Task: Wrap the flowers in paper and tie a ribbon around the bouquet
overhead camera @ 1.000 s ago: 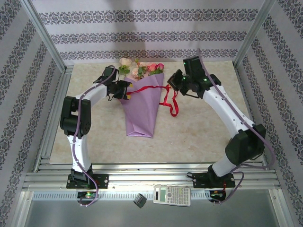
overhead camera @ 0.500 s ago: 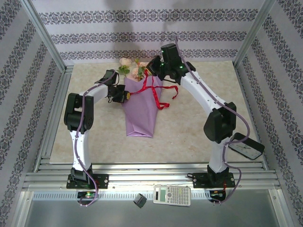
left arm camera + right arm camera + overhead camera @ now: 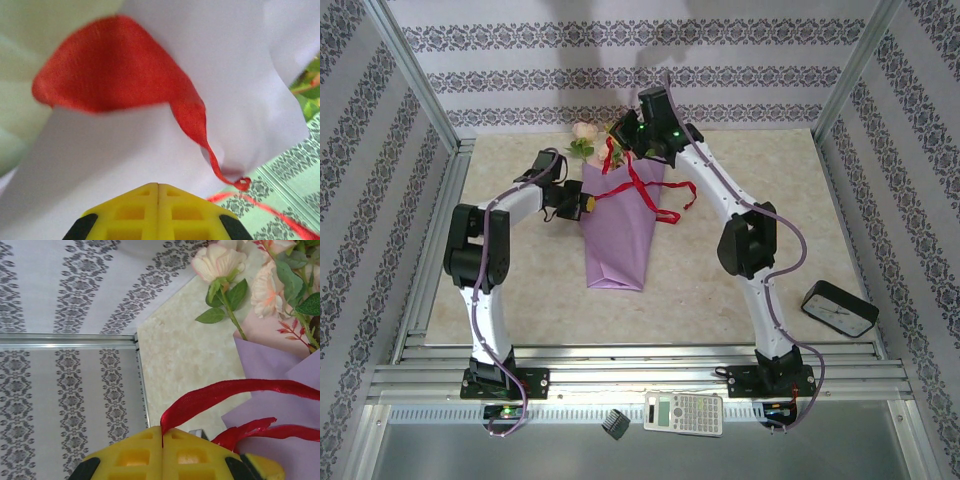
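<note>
Two steps, one complete: the paper (image 3: 618, 245) is wrapped round the flowers (image 3: 585, 131); the tie is unfinished, with no knot visible. Left gripper (image 3: 584, 203): pads pressed together at the left edge of the bouquet (image 3: 620, 225); whether they catch the ribbon (image 3: 638, 186) cannot be told. The bouquet lies on the table (image 3: 760, 250), centre-left, with ribbon strands crossing its wide part. Right gripper (image 3: 162, 432): above the flowers, pinching a ribbon strand. The bouquet's long axis runs near-to-far, flowers pointing to the far wall and the narrow end toward the arm bases.

Ribbon (image 3: 222, 388) between closed yellow jaws
</note>
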